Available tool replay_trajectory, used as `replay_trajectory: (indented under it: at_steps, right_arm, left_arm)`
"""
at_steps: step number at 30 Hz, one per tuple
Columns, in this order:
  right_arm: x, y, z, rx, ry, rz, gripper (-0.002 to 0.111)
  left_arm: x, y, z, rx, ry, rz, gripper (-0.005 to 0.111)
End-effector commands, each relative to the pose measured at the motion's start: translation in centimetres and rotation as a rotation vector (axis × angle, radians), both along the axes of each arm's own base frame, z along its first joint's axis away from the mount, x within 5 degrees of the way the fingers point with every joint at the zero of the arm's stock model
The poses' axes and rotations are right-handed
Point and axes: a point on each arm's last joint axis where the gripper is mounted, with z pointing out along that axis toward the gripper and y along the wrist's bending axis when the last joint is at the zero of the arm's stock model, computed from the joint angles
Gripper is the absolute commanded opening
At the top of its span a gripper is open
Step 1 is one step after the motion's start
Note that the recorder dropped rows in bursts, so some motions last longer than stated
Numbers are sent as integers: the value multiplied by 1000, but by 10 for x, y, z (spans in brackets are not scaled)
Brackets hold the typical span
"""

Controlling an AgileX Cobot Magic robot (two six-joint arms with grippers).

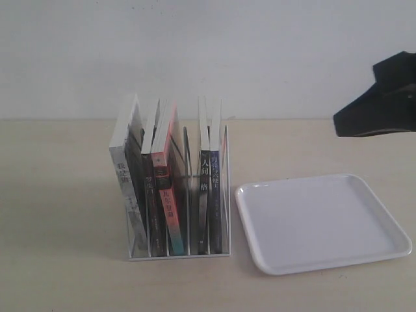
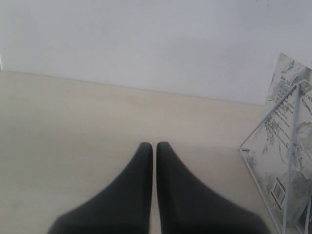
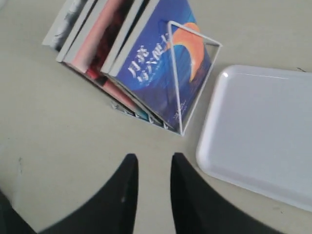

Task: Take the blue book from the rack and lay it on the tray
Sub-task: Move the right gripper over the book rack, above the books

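Observation:
The blue book (image 1: 214, 185) stands upright in the rightmost slot of the white wire rack (image 1: 179, 255), its navy spine facing forward. The right wrist view shows its navy cover with the orange crescent (image 3: 165, 73) behind the rack's end wire (image 3: 176, 105). The white tray (image 1: 325, 224) lies flat just right of the rack and holds nothing. My right gripper (image 1: 374, 110) hovers high at the right, above the tray's far side; it is open (image 3: 153, 158) with nothing between its fingers. My left gripper (image 2: 154, 145) is shut over bare table, left of the rack (image 2: 292, 146).
Several other books fill the rack's remaining slots, among them a pink-to-teal spine (image 1: 170, 208) and a black spine with white characters (image 1: 204, 188). A pale wall rises behind the beige table (image 1: 58, 214).

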Motion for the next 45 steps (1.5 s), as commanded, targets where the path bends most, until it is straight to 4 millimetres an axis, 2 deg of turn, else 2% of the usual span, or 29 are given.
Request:
replay_trajectory:
  at_steps: [1,5,11,14,19,23,27,28,37,45]
  right_arm:
    - [-10,33,8,25,-91,118,24]
    - [-17,67,17,16,-132,198,24]
    - [-22,114,37,-97,-164,256,24]
    - [-17,135,48,-189,-169,225,24]
    - [-3,170,54,-316,-136,167,24]
    - [10,199,49,-370,-110,182,27]
    - [31,219,41,-416,-107,117,47]
    - [35,223,40,-419,-112,96,49]
    - [61,257,25,-402,-115,55,49]
    - [80,271,3,-445,-140,-12,42]
  left_arm:
    - [0,0,2,-20,-10,4,4]
    - [0,0,2,-20,-10,4,4]
    - [0,0,2,-20,-10,4,4]
    - [0,0,2,-20,-10,4,4]
    - [0,0,2,-20,-10,4,4]
    - [0,0,2,-20,-10,4,4]
    - [0,0,2,-20,-10,4,4]
    - [0,0,2,-20,-10,4,4]
    - [0,0,2,-20,-10,4,4]
    - [0,0,2,-20,-10,4,4]
